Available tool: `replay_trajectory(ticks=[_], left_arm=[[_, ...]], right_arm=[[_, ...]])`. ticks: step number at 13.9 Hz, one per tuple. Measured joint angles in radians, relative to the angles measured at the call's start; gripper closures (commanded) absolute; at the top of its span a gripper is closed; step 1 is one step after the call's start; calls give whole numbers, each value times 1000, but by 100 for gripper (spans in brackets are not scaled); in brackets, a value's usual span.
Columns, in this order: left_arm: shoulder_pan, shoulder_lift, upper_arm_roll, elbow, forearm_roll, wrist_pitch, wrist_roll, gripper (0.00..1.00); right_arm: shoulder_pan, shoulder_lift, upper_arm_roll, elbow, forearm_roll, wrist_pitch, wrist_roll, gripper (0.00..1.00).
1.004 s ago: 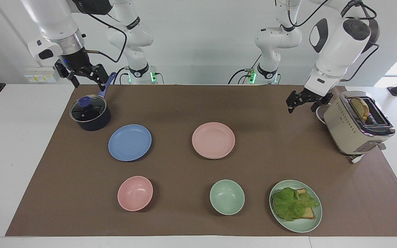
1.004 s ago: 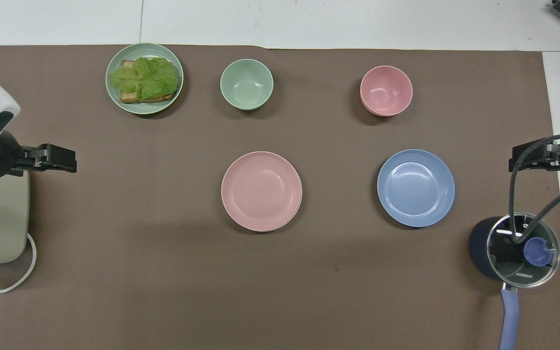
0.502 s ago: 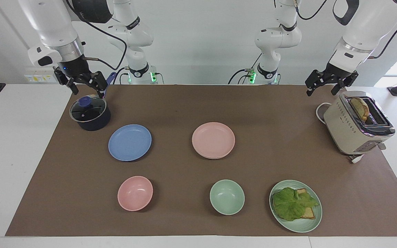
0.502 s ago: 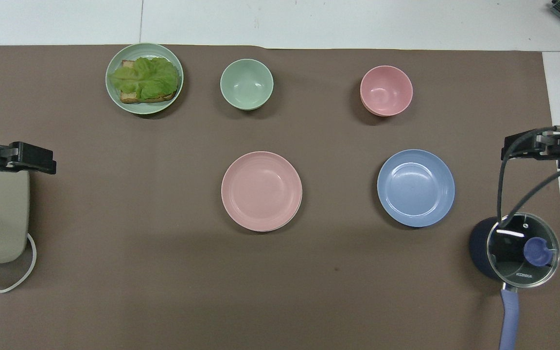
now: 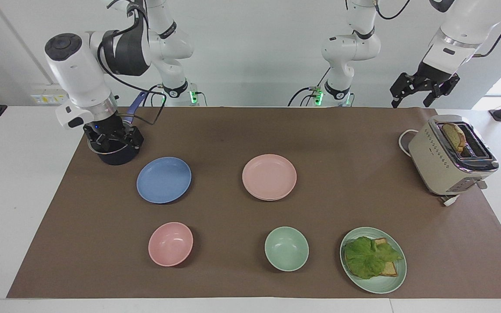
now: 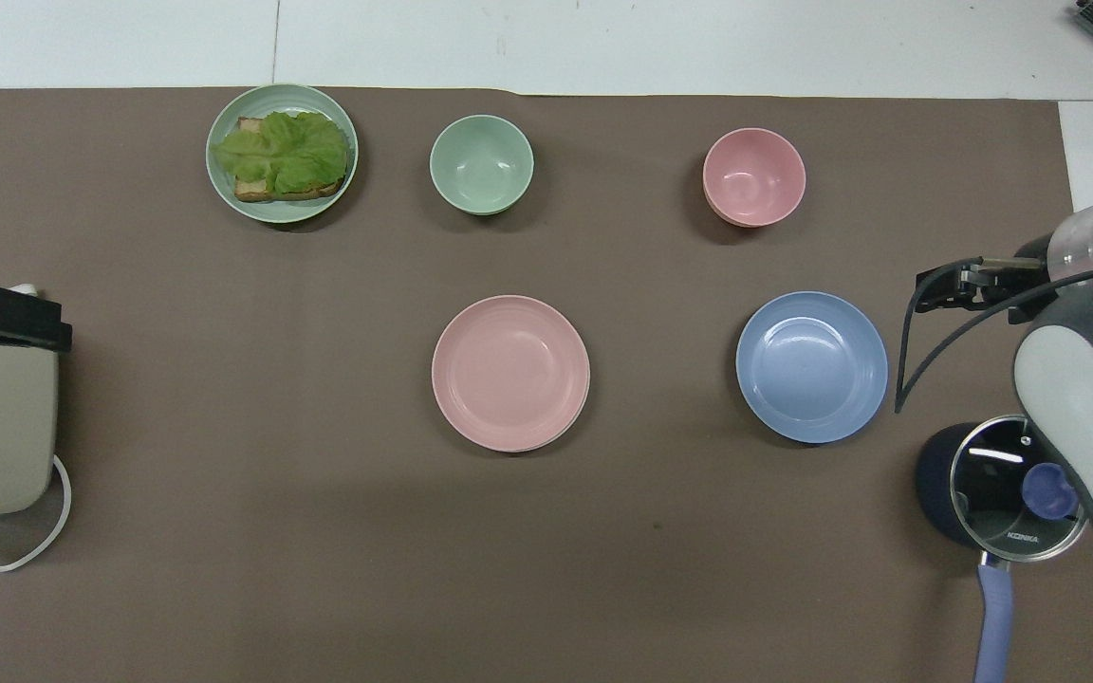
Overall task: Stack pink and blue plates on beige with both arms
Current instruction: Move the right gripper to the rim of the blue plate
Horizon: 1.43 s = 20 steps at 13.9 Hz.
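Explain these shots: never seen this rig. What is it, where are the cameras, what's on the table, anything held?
Two white robot arms, each ending in a two-finger hand. One picture is taken from across the table, facing the arms; the other looks down from above their own end. On the brown mat: a blue plate, a pink plate, a pink bowl, a green bowl, a green plate of lettuce and bread, a toaster and a lidded pot. The right hand hangs open near the pot; the left hand is open, raised by the toaster's end. Neither holds anything.
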Motion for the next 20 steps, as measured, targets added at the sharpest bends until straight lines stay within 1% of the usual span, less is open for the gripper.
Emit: replay_trajectory(ticks=[3, 6, 10, 14, 17, 20], left_arm=[[-1, -13, -7, 0, 0, -21, 0, 0], [-1, -14, -13, 0, 0, -38, 0, 0], [14, -14, 0, 0, 0, -40, -1, 0], [20, -14, 3, 0, 0, -40, -1, 0], [20, -14, 3, 0, 0, -40, -1, 0], [20, -14, 3, 0, 0, -41, -1, 0]], right_arm=[[-31, 47, -2, -62, 0, 110, -40, 0], [-34, 78, -2, -114, 0, 185, -44, 0], [-40, 97, -3, -190, 0, 277, -55, 0], [-56, 134, -3, -242, 0, 361, -71, 0], [-71, 169, -3, -251, 0, 391, -95, 4], [-82, 187, -3, -261, 0, 399, -114, 12]])
